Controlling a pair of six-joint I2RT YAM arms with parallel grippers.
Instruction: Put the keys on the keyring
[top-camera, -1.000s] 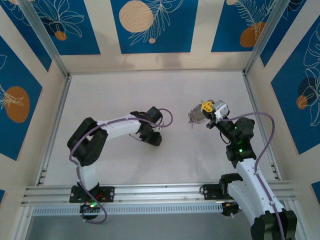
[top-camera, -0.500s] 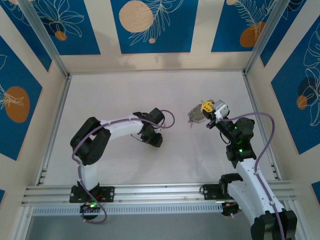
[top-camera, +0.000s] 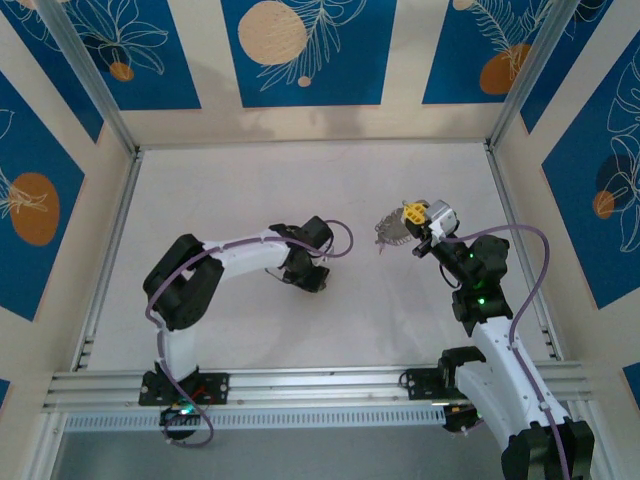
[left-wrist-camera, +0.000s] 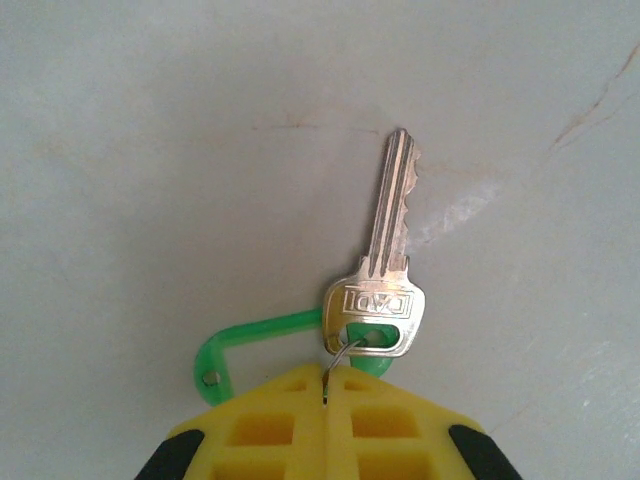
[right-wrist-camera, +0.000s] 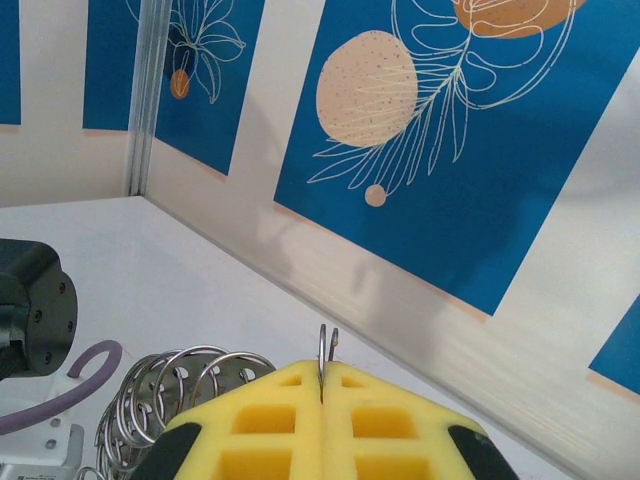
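In the left wrist view a silver key (left-wrist-camera: 388, 250) with a green plastic tag (left-wrist-camera: 250, 335) lies just beyond my left gripper (left-wrist-camera: 326, 385). That gripper is shut, pinching the small wire loop that runs through the key's head. Seen from above, the left gripper (top-camera: 312, 278) is low over the table's middle and hides the key. My right gripper (right-wrist-camera: 322, 385) is shut on the thin wire of the keyring (right-wrist-camera: 322, 348), whose two ends poke up from the yellow jaws. From above, the right gripper (top-camera: 410, 213) holds the keyring (top-camera: 388, 232) raised, right of the left gripper and apart from it.
A bunch of several small silvery rings (right-wrist-camera: 170, 385) hangs from the keyring to the left of the right jaws. The white table (top-camera: 230, 190) is walled by blue patterned panels (top-camera: 305, 50) with metal posts. The left arm's purple cable (right-wrist-camera: 80, 375) curves nearby.
The left arm has shifted slightly to the right, towards the right gripper. The right arm and the keyring have not moved.
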